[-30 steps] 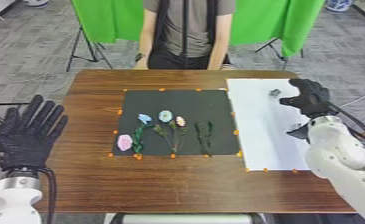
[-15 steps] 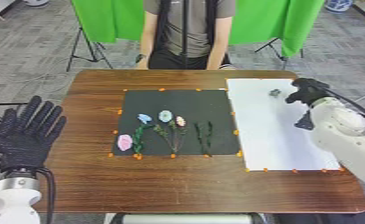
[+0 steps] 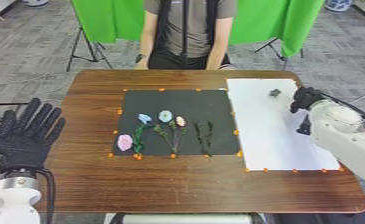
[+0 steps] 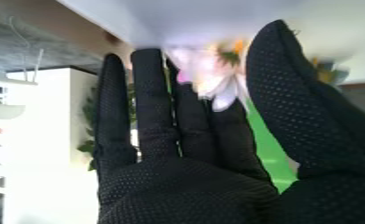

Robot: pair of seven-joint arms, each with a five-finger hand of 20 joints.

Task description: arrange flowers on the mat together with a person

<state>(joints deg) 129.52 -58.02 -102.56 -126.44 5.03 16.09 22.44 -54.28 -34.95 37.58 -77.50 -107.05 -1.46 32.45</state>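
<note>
Near the far right of the brown table, the right hand is over the right side of a white sheet. In the right wrist view the right hand has its fingers straight and close together, with the thumb standing well apart. A pale flower, white and pink, shows in the gap between them; its outline is blurred, so whether it is touched or held I cannot tell.

Just beside the table's left edge is the left hand, its fingers straight and spread, with nothing in them.

Left of the white sheet lies a black mat, orange pieces dotted around its edges. A pink flower lies by the mat's near left corner, beside a leafy green stem. Farther from the robot is a small blue flower, then a pale blue flower and a cream-pink flower, with thin stems below them. Two green sprigs lie side by side to their right. A small grey-green piece, perhaps a flower, rests on the far part of the white sheet.
</note>
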